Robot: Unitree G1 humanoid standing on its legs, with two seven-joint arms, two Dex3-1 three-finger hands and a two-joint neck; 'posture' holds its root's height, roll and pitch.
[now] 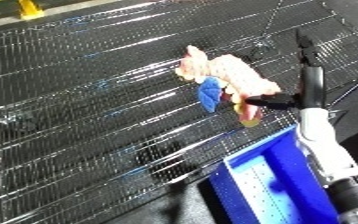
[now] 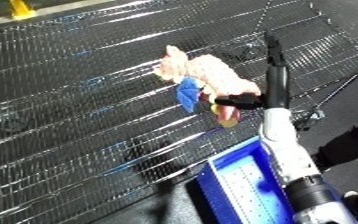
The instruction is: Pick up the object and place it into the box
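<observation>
You are looking down on a wire mesh surface (image 1: 87, 100) that is filling most of both eye views and is glinting with pale reflections. Taking the blue bin (image 1: 273, 185) as the landmark: it is sitting at the lower right of the views, at the near edge of the mesh, with its open mouth facing up and its pale floor showing.

Your right forearm (image 1: 322, 145), white and silver, is rising from the lower right corner and is crossing over the bin's right side toward the mesh beyond it. At its end, your right hand (image 2: 269, 87) is reaching up and away from the bin; the long black fingers (image 2: 271, 50) are standing straight and pressed close together, while the thumb (image 2: 238, 100) is jutting sideways to the left against the toy, but the toy is not yet being pinched.

The plush toy (image 1: 229, 75) is lying just beyond the bin's far rim, up and slightly left of it. It is pink and cream, with a blue patch (image 1: 209, 92) on its near left side and a yellow-orange bit (image 1: 249, 114) at the end nearest the bin. Whether it is lifting off the mesh, you cannot tell.
</observation>
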